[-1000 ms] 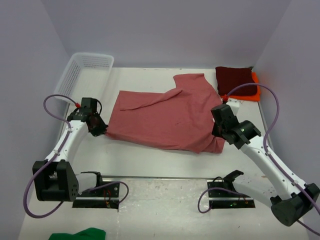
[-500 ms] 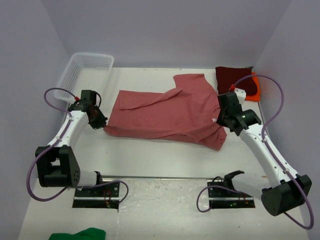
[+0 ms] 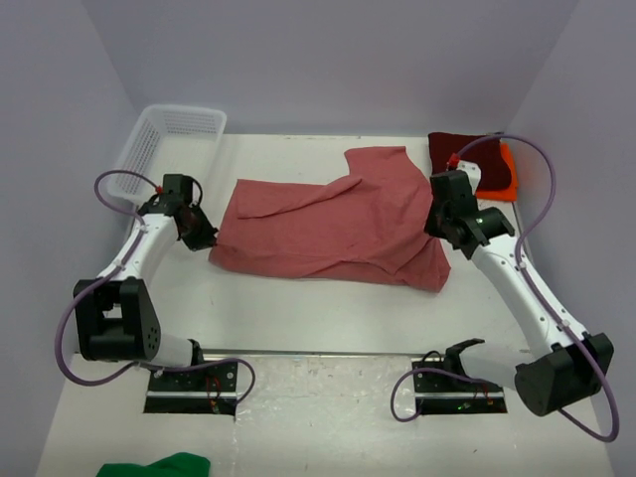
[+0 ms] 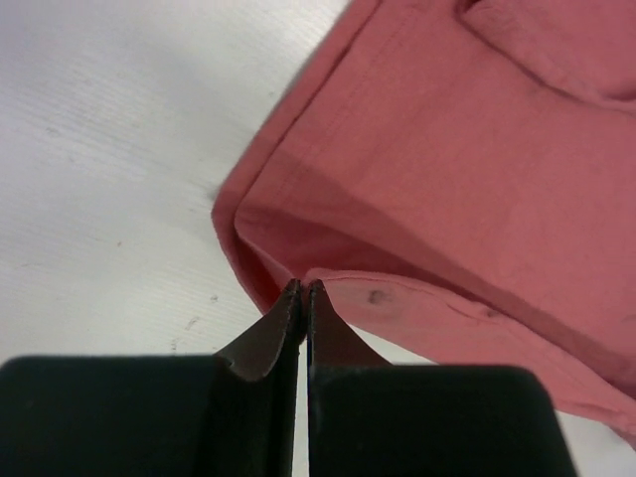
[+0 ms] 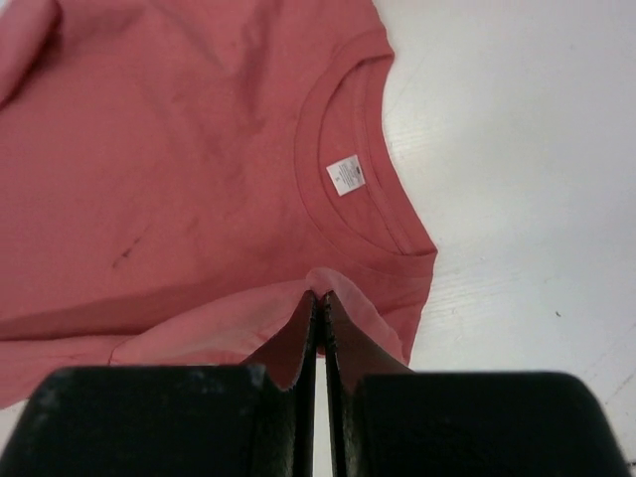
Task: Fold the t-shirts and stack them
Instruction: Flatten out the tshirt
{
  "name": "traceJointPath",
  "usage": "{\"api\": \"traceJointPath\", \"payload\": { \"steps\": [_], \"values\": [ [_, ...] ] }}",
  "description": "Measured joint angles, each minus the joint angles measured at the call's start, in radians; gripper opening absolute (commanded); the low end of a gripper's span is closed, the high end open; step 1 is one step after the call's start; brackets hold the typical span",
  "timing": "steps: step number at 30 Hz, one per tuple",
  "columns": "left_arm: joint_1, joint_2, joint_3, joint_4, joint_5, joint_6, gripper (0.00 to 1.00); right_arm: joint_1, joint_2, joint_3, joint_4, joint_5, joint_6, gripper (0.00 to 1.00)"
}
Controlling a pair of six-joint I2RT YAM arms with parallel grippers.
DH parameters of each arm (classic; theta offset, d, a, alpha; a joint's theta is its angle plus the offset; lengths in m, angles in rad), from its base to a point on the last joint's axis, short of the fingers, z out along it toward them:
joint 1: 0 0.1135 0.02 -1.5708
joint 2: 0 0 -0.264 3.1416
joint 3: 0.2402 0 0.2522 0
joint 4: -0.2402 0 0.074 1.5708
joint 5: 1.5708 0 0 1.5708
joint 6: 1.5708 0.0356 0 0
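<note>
The faded rose t-shirt (image 3: 328,224) lies spread across the middle of the table, its near edge lifted and doubled over. My left gripper (image 3: 204,240) is shut on the shirt's left corner; in the left wrist view the fingers (image 4: 303,288) pinch the hem of the rose cloth (image 4: 447,149). My right gripper (image 3: 438,228) is shut on the shirt's right side; in the right wrist view it (image 5: 320,298) pinches a fold just short of the collar and its white label (image 5: 345,174). A folded dark maroon t-shirt (image 3: 462,156) lies on an orange t-shirt (image 3: 505,175) at the back right.
A white mesh basket (image 3: 164,147) stands at the back left, close to the left arm. A green cloth (image 3: 159,465) lies at the near edge, beyond the arm bases. Lavender-grey walls close in the table on three sides.
Both grippers have moved away from the near edge toward the back, drawing the shirt's near edge with them. The shirt now covers less depth of the table.
</note>
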Motion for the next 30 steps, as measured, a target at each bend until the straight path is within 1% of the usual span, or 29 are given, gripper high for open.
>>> {"api": "traceJointPath", "payload": {
  "steps": [4, 7, 12, 13, 16, 21, 25, 27, 30],
  "values": [
    [0.000, -0.076, 0.000, 0.035, 0.060, 0.019, 0.00, 0.000, -0.097, 0.021, 0.011, -0.009, -0.045, 0.00],
    [0.000, -0.169, 0.025, 0.053, 0.095, 0.040, 0.00, 0.005, -0.138, 0.111, 0.016, -0.018, -0.100, 0.00],
    [0.000, -0.282, 0.184, 0.075, 0.137, 0.089, 0.00, 0.027, -0.234, 0.250, 0.079, -0.083, -0.225, 0.00],
    [0.000, -0.300, 0.227, 0.084, 0.148, 0.098, 0.00, 0.029, -0.245, 0.291, 0.079, -0.096, -0.243, 0.00],
    [0.000, -0.348, 0.336, 0.134, 0.187, 0.117, 0.00, 0.045, -0.240, 0.490, 0.076, -0.145, -0.306, 0.00],
    [0.000, -0.437, 0.464, 0.283, 0.295, 0.132, 0.00, 0.070, -0.217, 0.806, 0.081, -0.251, -0.398, 0.00],
    [0.000, -0.468, 0.575, 0.401, 0.386, 0.138, 0.00, 0.071, -0.199, 1.057, 0.065, -0.377, -0.443, 0.00],
    [0.000, -0.476, 0.610, 0.460, 0.424, 0.141, 0.00, 0.071, -0.210, 1.125, 0.082, -0.443, -0.469, 0.00],
    [0.000, -0.490, 0.644, 0.545, 0.481, 0.140, 0.00, 0.071, -0.262, 1.136, 0.115, -0.528, -0.495, 0.00]
  ]
}}
